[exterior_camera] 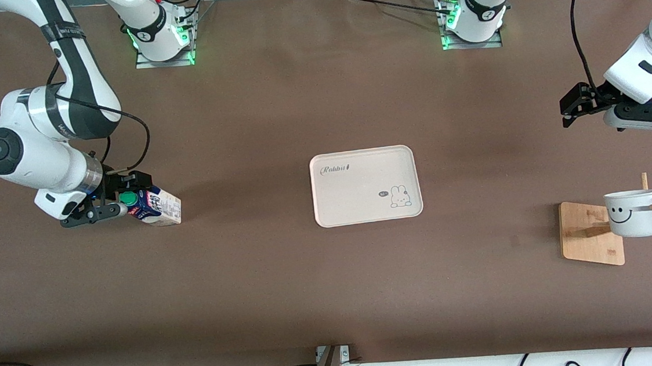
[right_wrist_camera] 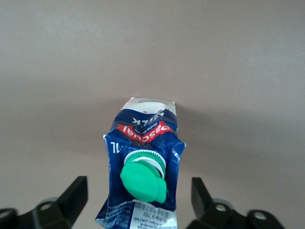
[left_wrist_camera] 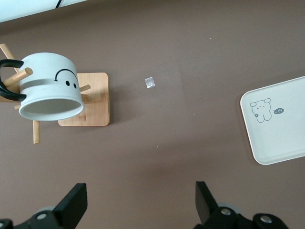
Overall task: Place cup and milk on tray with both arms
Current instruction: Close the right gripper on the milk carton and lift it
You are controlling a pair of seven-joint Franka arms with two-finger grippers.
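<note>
Right tool (right_wrist_camera: 136,198) astride milk (right_wrist_camera: 143,167).

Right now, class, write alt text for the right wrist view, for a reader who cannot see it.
A small dark-blue and white milk carton with a round green screw cap stands on the brown table, filling the middle of the view. The right gripper has its black fingers open on either side of the carton, not touching it.
</note>
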